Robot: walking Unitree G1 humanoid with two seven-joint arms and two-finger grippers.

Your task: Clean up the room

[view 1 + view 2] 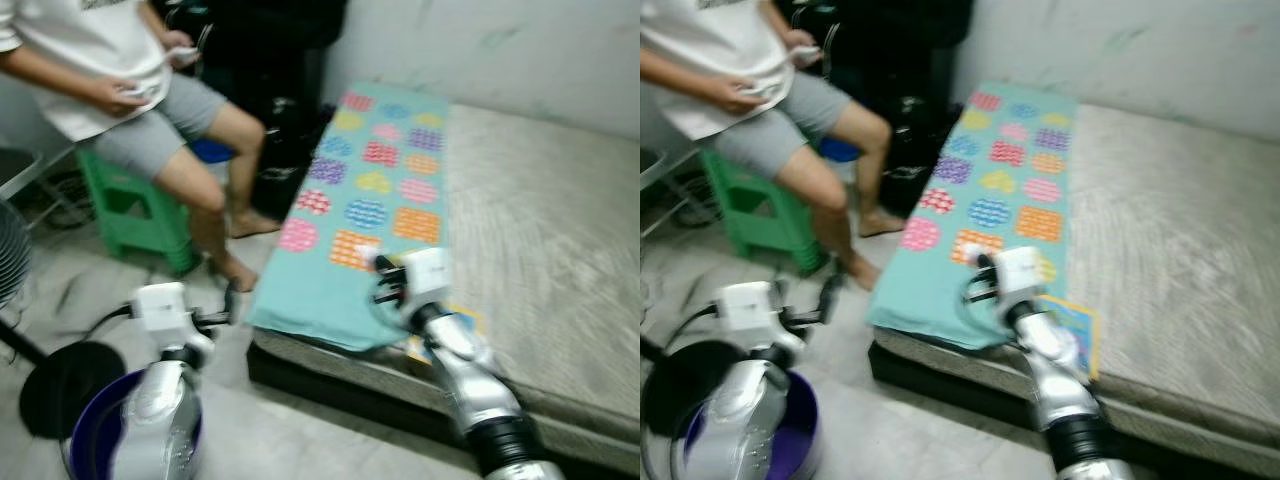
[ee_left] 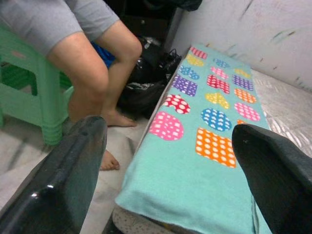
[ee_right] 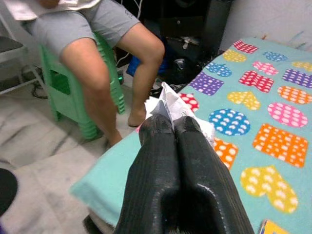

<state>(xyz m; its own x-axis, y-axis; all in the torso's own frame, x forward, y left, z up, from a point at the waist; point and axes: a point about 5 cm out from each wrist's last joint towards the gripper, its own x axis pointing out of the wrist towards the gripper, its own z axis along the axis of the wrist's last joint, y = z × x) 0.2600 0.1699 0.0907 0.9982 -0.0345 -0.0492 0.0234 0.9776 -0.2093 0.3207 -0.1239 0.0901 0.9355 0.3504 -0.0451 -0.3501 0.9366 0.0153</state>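
towel [image 1: 375, 210] on mattress [image 1: 545, 240] left edge; person [image 1: 130, 90] on stool [image 1: 125, 205] further left

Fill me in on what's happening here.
The robot is tidying by a bed. Its right gripper, jaws shut, pinches a crumpled white paper above the teal patterned towel on the mattress. The left gripper hangs open above the floor. A person sits on a green stool nearby.

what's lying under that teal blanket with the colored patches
The teal blanket is spread along the left side of a grey mattress, its corner hanging over the edge. A colorful flat item peeks out beside its edge. Anything else beneath is covered.
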